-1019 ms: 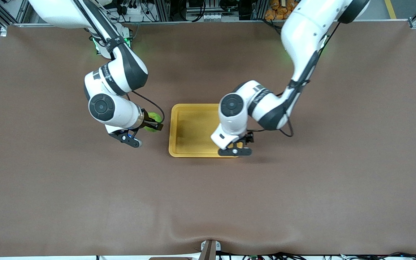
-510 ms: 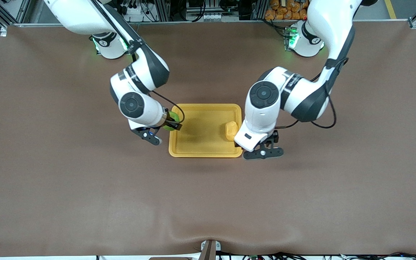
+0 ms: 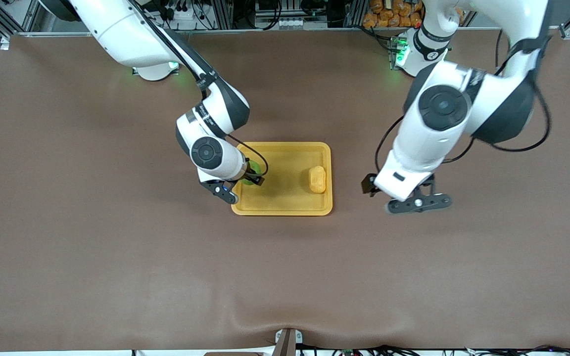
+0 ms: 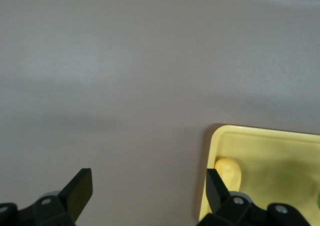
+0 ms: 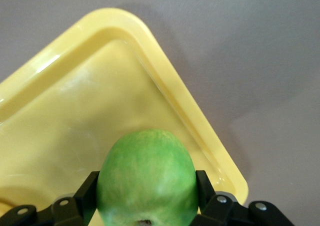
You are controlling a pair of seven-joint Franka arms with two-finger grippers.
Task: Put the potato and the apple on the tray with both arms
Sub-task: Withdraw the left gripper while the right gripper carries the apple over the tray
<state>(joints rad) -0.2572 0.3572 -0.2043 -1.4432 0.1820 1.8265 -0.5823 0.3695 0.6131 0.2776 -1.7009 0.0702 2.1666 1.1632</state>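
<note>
The apple (image 3: 251,177) is clamped between the fingers of the right gripper (image 3: 245,184) and hangs over the tray (image 3: 285,207), just inside the rim at the right arm's end. The potato (image 3: 317,179) already lies flat on the tray, close to the rim at the left arm's end. The tray sits near the middle of the table (image 3: 117,277), well clear of every edge and corner.

Step in hand, as judged: delivery of the apple, the last item. The next move calls for lowering the apple onto bare tray floor, apart from the potato, then spreading the fingers.

The left gripper (image 3: 416,203) hangs over bare table past the tray's end toward the left arm's base, fingers spread wide and holding nothing.

Count: one apple, one potato, one tray, two arms.
</note>
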